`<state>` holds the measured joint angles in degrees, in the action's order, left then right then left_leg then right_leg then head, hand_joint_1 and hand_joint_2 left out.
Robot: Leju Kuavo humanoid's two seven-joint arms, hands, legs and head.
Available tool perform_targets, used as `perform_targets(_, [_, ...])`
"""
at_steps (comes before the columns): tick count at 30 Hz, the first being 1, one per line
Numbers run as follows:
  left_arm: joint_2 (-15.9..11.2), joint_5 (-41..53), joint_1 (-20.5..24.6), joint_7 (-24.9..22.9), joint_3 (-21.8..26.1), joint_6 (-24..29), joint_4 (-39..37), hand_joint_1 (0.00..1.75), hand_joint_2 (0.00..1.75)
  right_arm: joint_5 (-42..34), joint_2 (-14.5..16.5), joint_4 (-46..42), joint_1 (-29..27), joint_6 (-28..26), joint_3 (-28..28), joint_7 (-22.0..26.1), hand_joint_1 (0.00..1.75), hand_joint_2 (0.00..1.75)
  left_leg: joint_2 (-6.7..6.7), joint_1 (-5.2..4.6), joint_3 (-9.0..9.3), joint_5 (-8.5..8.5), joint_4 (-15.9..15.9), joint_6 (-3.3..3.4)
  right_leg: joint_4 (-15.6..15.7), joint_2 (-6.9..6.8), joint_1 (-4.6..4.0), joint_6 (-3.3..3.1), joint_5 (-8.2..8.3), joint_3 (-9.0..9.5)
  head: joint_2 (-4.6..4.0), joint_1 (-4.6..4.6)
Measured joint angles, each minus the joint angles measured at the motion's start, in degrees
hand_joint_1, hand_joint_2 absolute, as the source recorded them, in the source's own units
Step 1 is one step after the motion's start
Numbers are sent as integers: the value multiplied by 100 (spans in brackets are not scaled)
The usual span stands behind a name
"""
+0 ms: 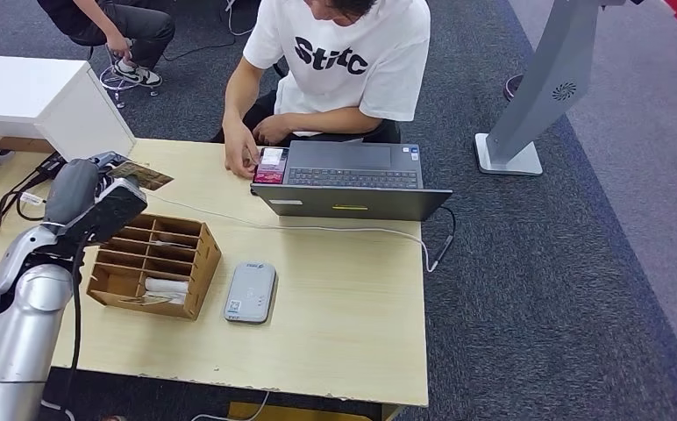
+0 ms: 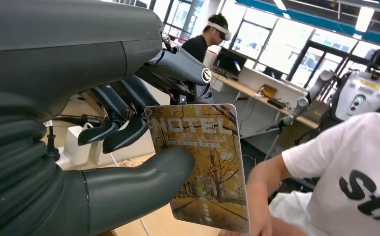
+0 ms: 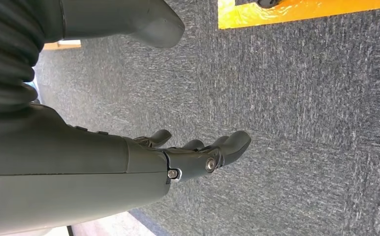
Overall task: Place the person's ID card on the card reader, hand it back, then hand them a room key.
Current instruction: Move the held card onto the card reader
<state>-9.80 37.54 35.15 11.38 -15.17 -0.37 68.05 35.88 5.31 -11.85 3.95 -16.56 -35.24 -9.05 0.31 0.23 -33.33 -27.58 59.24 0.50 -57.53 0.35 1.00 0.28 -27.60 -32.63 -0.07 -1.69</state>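
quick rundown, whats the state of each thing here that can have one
left hand: pinching the hotel room key card, held up
right hand: holding nothing, fingers apart, over carpet
laptop: lid open
card reader: flat on the table, nothing on it
wooden organizer: upright, white items in one compartment

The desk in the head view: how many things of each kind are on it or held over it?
Laptop: 1
Card reader: 1
Wooden organizer box: 1
Phone: 1
Hotel key card, held in the left hand: 1
Total: 5, not counting the cables and other items at the left
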Motion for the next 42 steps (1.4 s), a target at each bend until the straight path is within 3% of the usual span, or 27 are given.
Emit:
perform_targets(14, [-59,173,-22,-228,-818,-221,13,175,175,184,-2,-2,1,19,-97,-1,0,175,0,0,0,0,0,0,0,0,0,0,0,0,0,0])
perform_targets(31, [86,216,59,-294,-1315,-331,-870,175,175,429,-2,-1,5,118,-109,-19,0,175,0,0,1,0,1,0,0,1,0,0,1,-1,0,-5])
perform_targets(42, [213,224,129,-293,-1387,-326,-1238,175,175,433,-2,-1,7,119,-109,-20,0,175,0,0,1,0,0,0,0,1,0,0,0,-1,0,-4])
